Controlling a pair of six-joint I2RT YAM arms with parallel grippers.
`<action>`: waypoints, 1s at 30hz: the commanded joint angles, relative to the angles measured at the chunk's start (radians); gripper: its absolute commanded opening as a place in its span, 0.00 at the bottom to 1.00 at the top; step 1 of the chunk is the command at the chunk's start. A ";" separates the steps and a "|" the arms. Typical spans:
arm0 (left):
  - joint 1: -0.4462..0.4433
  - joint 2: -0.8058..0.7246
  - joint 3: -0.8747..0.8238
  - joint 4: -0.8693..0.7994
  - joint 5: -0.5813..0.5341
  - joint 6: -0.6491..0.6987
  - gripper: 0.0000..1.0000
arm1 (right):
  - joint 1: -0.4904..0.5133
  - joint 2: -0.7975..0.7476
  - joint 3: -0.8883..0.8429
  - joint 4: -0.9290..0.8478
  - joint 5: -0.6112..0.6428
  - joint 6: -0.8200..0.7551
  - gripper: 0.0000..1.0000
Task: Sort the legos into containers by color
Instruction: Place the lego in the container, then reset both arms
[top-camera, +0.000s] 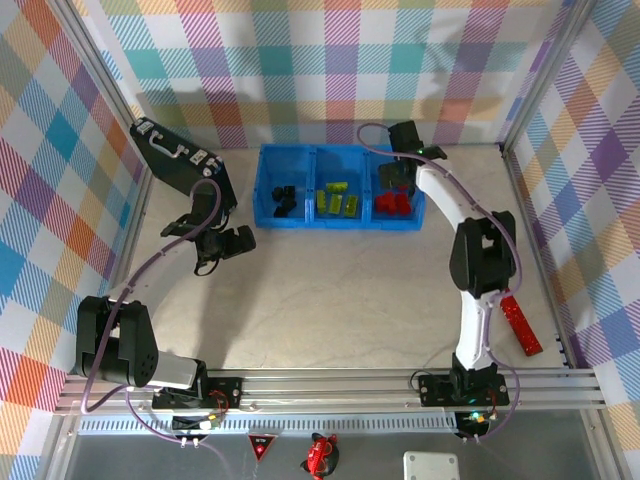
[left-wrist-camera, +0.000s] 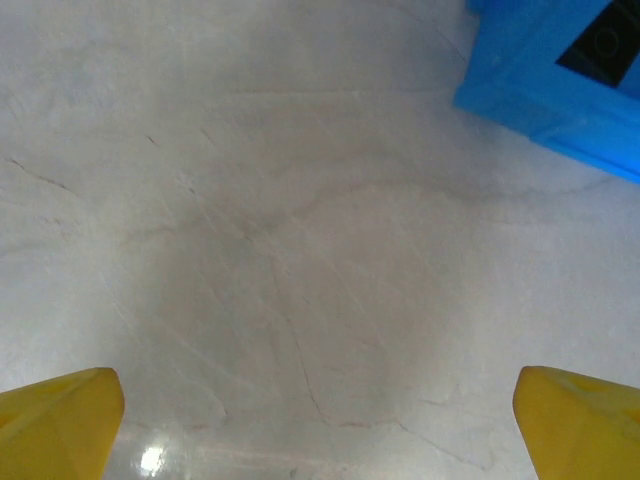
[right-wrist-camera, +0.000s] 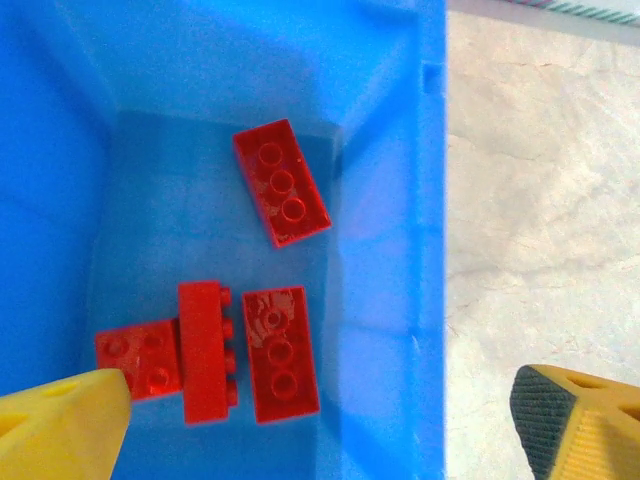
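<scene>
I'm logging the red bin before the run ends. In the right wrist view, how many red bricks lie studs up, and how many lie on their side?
Red bricks lying studs up: 1 (2 more lie upside down)
Red brick on its side: 1
Total: 4 in the blue compartment; the yellow finger may hide more.

My right fingers (right-wrist-camera: 60, 425) are cut off by the bottom edge of their wrist view; one covers a corner of a red brick (right-wrist-camera: 135, 355). The blue tray (right-wrist-camera: 400, 250) runs past three edges there. From above, my right gripper (top-camera: 392, 178) hides part of the tray's right compartment; the black bricks (top-camera: 283, 200) are too small to count.
</scene>
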 joint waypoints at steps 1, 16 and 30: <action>0.014 0.002 -0.022 0.078 -0.089 0.009 1.00 | -0.003 -0.106 -0.097 0.048 -0.019 0.034 0.99; 0.013 0.075 -0.151 0.346 -0.361 0.178 1.00 | -0.132 -0.505 -0.928 0.507 0.061 0.127 0.99; 0.022 0.116 -0.490 1.237 -0.232 0.402 1.00 | -0.193 -0.517 -1.359 1.437 -0.169 -0.040 0.99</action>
